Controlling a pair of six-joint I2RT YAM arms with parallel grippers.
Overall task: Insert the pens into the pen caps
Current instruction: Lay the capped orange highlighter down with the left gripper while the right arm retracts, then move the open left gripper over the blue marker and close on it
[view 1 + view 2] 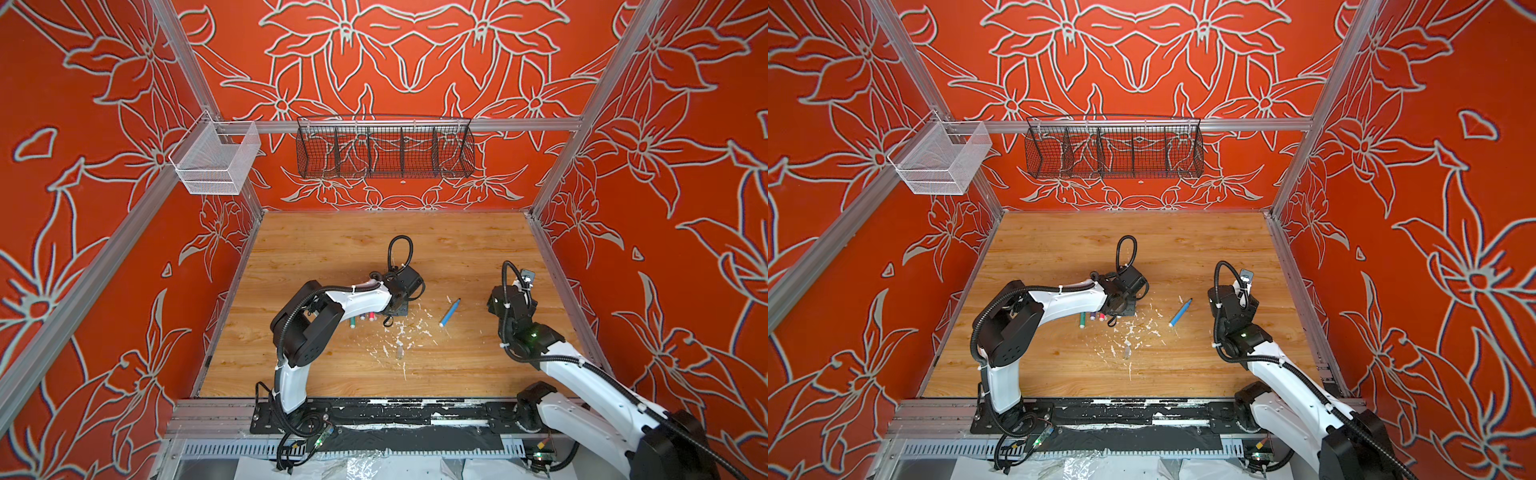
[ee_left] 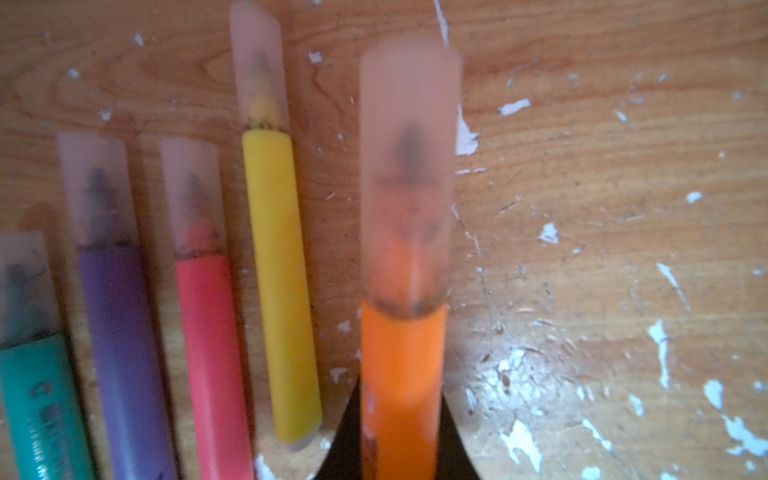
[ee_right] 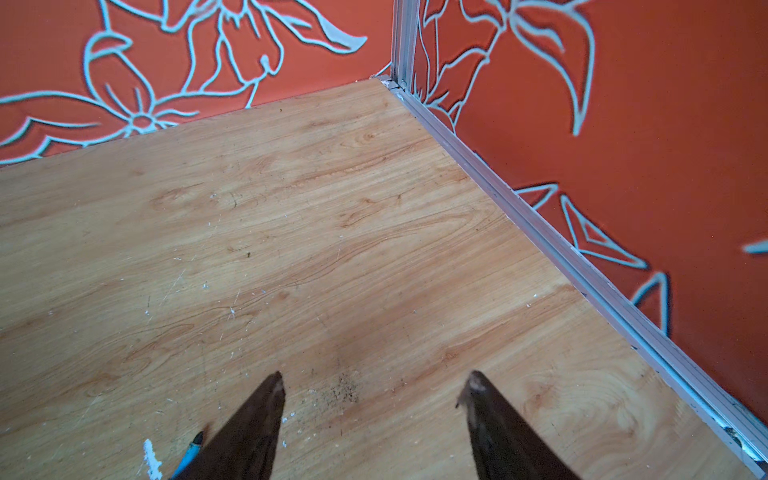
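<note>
Loose cap (image 1: 400,352) lies nearest the front edge among white flecks (image 1: 405,328), hard to make out; behind it, left gripper (image 2: 401,392) clamps the capped orange pen (image 2: 401,353) over the table (image 1: 332,249); beside it lie green pen (image 2: 37,395), purple pen (image 2: 124,353), pink pen (image 2: 212,353) and yellow pen (image 2: 282,291), all capped, partly hidden under the arm in both top views; uncapped blue pen (image 1: 449,312) lies alone mid-table; right gripper (image 3: 376,376), jaws wide, holds nothing near the right wall; the far half is open wood; count: six pens, five capped, one loose cap
</note>
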